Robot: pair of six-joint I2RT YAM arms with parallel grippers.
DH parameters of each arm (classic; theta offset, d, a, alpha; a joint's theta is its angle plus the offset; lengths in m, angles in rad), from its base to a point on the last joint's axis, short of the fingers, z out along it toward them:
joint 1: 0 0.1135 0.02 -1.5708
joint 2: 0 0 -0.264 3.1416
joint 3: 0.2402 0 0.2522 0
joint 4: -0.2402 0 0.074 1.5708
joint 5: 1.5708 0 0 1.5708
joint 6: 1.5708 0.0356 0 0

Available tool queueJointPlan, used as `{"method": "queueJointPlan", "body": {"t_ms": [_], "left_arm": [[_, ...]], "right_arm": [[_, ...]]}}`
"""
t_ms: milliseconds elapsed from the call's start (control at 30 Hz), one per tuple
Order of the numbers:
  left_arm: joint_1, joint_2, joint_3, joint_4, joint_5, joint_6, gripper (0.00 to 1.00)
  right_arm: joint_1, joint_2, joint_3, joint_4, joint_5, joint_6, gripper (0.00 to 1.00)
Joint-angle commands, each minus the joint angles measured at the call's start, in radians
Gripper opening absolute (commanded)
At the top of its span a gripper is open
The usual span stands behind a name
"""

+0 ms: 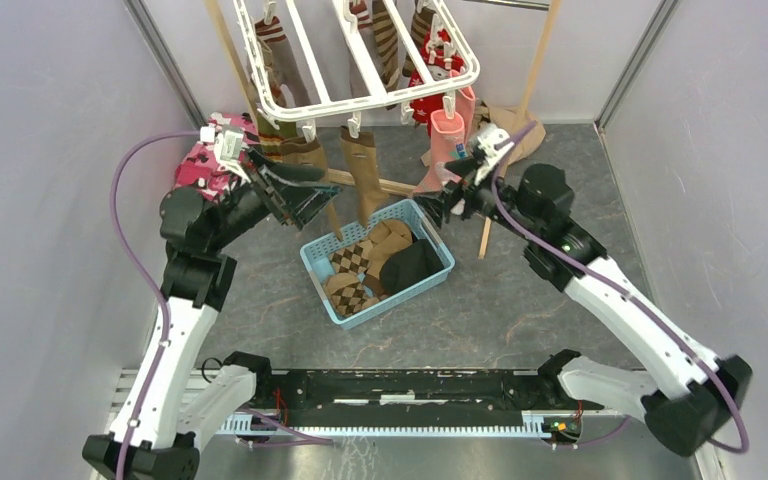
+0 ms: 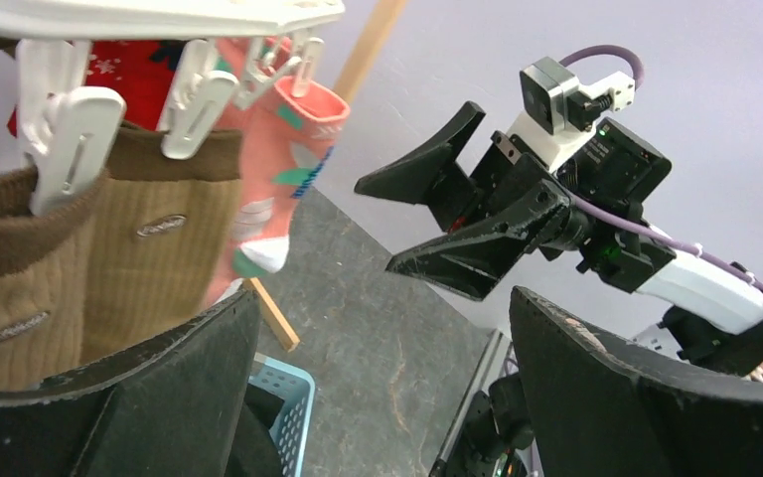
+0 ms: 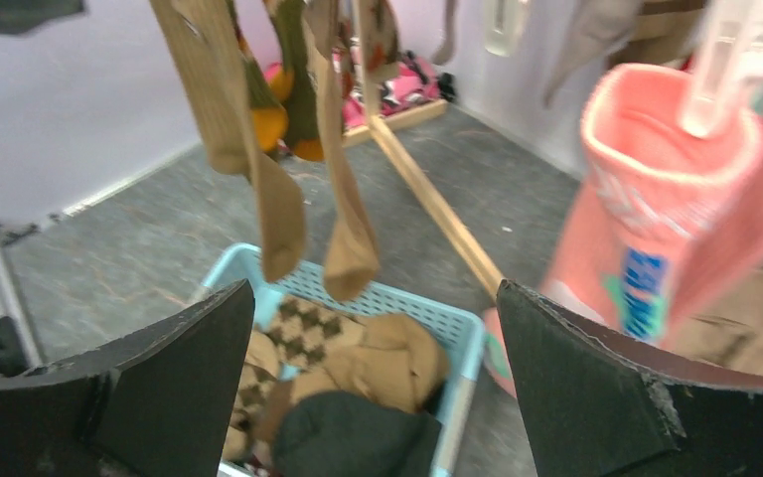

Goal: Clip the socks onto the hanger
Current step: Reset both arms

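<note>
The overhead view's top edge cuts off the hanger [image 1: 380, 95], so its far part and the cuffs of the socks clipped there are out of sight. In my right wrist view the pink sock [image 3: 656, 219] and its clip [image 3: 720, 70] are blurred, and the sock runs off the right edge. My left gripper [image 2: 382, 296] hides most of the basket [image 2: 278, 397] in its own view. I can't tell what the dark thing [image 1: 410, 265] in the basket is.
</note>
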Motion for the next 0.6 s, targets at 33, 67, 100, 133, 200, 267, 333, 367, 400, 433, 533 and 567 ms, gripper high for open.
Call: {"method": "queueJointPlan", "body": {"t_ms": [33,67,100,133,200,267,333,367,400,433,533,567], "left_arm": [[0.001,-0.098,-0.027,-0.036,0.071,0.087,1.0],[0.001,-0.115,-0.023,-0.066,0.059,0.129,1.0],[0.001,-0.133,-0.016,-0.12,0.033,0.174,1.0],[0.001,-0.147,-0.006,-0.184,-0.005,0.231,1.0],[0.001,-0.179,0.014,-0.311,-0.102,0.339,1.0],[0.001,-0.214,0.011,-0.384,-0.177,0.41,1.0],[0.001,-0.25,-0.023,-0.419,-0.241,0.447,1.0],[0.001,-0.268,-0.049,-0.428,-0.275,0.46,1.0],[0.001,-0.28,-0.075,-0.439,-0.312,0.467,1.0],[0.001,-0.287,-0.1,-0.454,-0.368,0.469,1.0],[0.001,-0.279,-0.156,-0.504,-0.546,0.46,1.0],[0.001,-0.28,-0.175,-0.505,-0.612,0.452,1.0]], "right_arm": [[-0.009,-0.18,-0.076,-0.154,0.196,-0.193,0.98],[-0.012,-0.205,-0.094,-0.169,0.233,-0.194,0.98],[-0.015,-0.229,-0.108,-0.185,0.274,-0.185,0.98],[-0.019,-0.246,-0.12,-0.209,0.349,-0.17,0.98],[-0.037,-0.271,-0.136,-0.253,0.42,-0.168,0.98],[-0.078,-0.295,-0.154,-0.274,0.444,-0.165,0.98],[-0.141,-0.318,-0.178,-0.269,0.442,-0.147,0.98],[-0.187,-0.324,-0.189,-0.264,0.432,-0.137,0.98],[-0.206,-0.322,-0.196,-0.263,0.436,-0.128,0.98],[-0.225,-0.318,-0.201,-0.263,0.434,-0.126,0.98],[-0.298,-0.308,-0.226,-0.238,0.407,-0.08,0.98],[-0.327,-0.303,-0.234,-0.232,0.407,-0.073,0.98]]}}
